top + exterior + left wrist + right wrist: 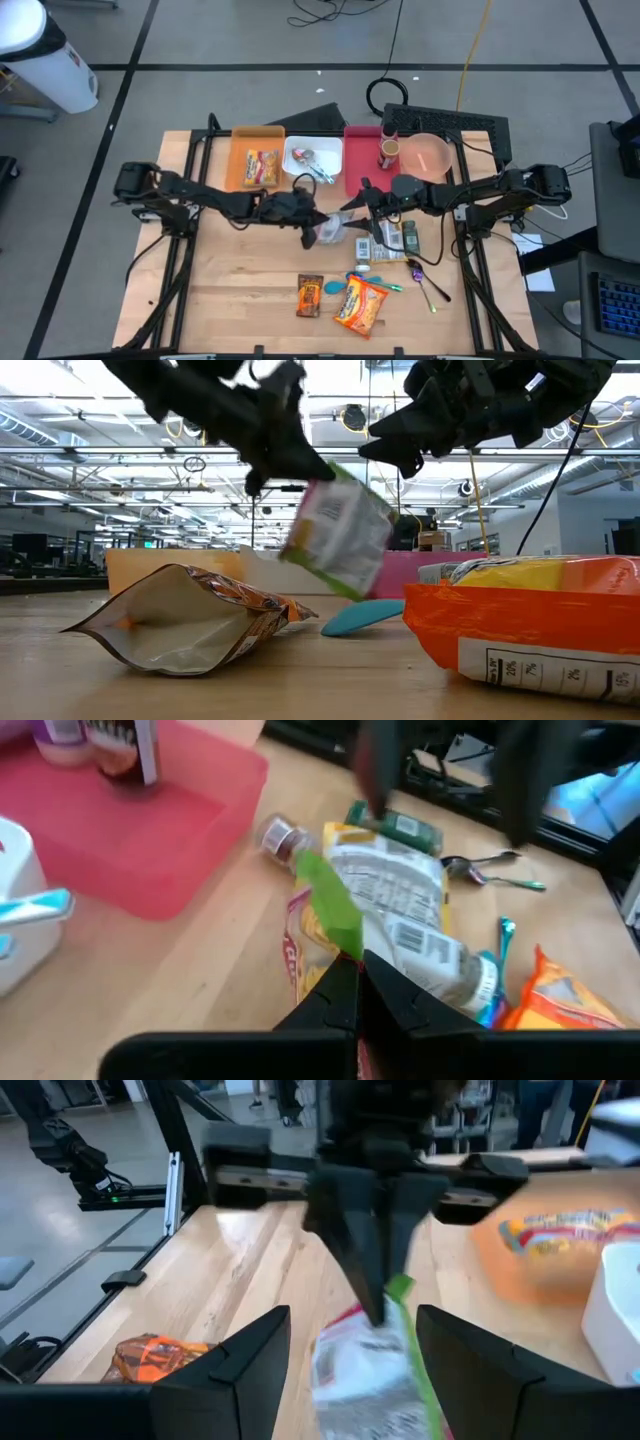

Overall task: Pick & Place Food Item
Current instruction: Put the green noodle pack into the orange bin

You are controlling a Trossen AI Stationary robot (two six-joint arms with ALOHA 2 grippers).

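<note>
Left pincer (312,232) over the middle of the surface (220,290), fingers pinched tight on the top edge of a white-and-green snack pouch (338,530). The pouch hangs clear of the wood, tilted, nothing under it; from the low view there is open air between its lower corner and the boards. From the left wrist camera the clamped fingers bite the green seam of the pouch, label side facing out.

Right pincer (362,203) sits just beside, a little toward the bins, jaws spread with nothing between them; its own camera looks across at the left arm's grip and the dangling pouch.

Step in hand, as I read it: hand the pouch over to the right pincer. The pick looks done, the place not begun.

Along the far edge: orange bin (256,160) with a packet already in it, white bin (315,158) with cutlery, red bin (362,155), pink bowl (430,155). Loose on the boards nearer me: an orange chip bag (360,305), a small dark-orange wrapper (310,296), a blue lid-like piece (356,283), spoons.

Next move likely calls for closing the right pincer on the pouch and opening the left. The grip is on one edge only, so the bag may swing; a slow handover seems wise.
</note>
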